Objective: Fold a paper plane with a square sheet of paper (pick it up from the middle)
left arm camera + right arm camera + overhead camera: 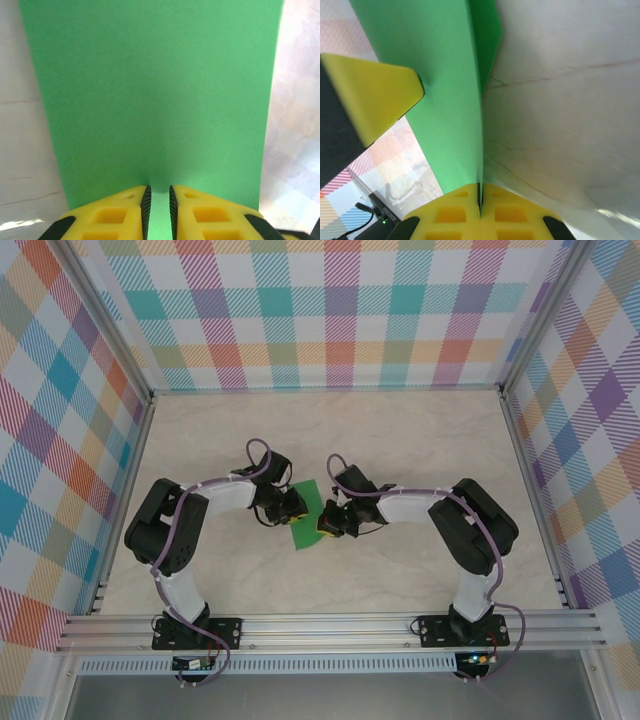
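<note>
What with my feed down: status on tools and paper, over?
Left tool open over the green sheet. Right tool shut on its edge. Sheet lying between them, one edge up. Nothing seen in the way.

Paper (150, 100) bright green; gripper fingers (112, 216) yellow; table (400, 570) pale marbled; walls (330, 310) pastel plaid.

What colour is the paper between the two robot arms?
The paper is bright green, clearest in the left wrist view.
</note>
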`<state>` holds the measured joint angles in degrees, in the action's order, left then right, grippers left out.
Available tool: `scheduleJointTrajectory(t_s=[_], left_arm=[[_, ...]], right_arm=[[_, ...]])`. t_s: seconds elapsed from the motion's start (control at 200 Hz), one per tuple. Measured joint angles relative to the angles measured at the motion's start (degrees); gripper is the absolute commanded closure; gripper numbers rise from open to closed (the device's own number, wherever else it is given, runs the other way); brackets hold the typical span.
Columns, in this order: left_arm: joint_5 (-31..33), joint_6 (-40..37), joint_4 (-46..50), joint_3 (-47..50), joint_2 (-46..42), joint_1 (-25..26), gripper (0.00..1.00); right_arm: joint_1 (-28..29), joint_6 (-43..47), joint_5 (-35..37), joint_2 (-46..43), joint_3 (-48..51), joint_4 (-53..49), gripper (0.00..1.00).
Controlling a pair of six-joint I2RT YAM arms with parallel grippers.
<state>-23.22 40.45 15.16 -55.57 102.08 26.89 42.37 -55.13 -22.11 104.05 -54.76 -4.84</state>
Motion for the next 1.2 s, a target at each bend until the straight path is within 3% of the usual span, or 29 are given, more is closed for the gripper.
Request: scheduleJointTrajectory(t_s=[0.13, 0.34, 0.615, 0.875, 1.2], left_arm=[[-4.59, -0.24, -4.57, 2.54, -2.27, 0.33, 0.7], [-8.94, -0.17, -12.11, 2.49, -4.31, 3.48, 0.72], [-8.92, -0.17, -13.99, 2.05, 0.46, 7.74, 0.77], [-6.16, -1.33, -11.72, 2.03, 0.96, 8.24, 0.78], [-4.7, -2.45, -10.73, 2.03, 0.98, 8.24, 0.79]], right_arm=[[0.0, 0.28, 2.25, -3.91, 0.92, -4.48, 1.0], [-1.11, 1.01, 4.87, -13.44, 5.88, -11.21, 1.0], [-2.82, 1.2, 5.33, -19.39, 11.26, -17.03, 1.0], [-2.91, 1.6, 4.48, -19.37, 11.26, -17.14, 0.78], [-3.26, 1.38, 4.79, -20.65, 11.26, -19.65, 0.79]])
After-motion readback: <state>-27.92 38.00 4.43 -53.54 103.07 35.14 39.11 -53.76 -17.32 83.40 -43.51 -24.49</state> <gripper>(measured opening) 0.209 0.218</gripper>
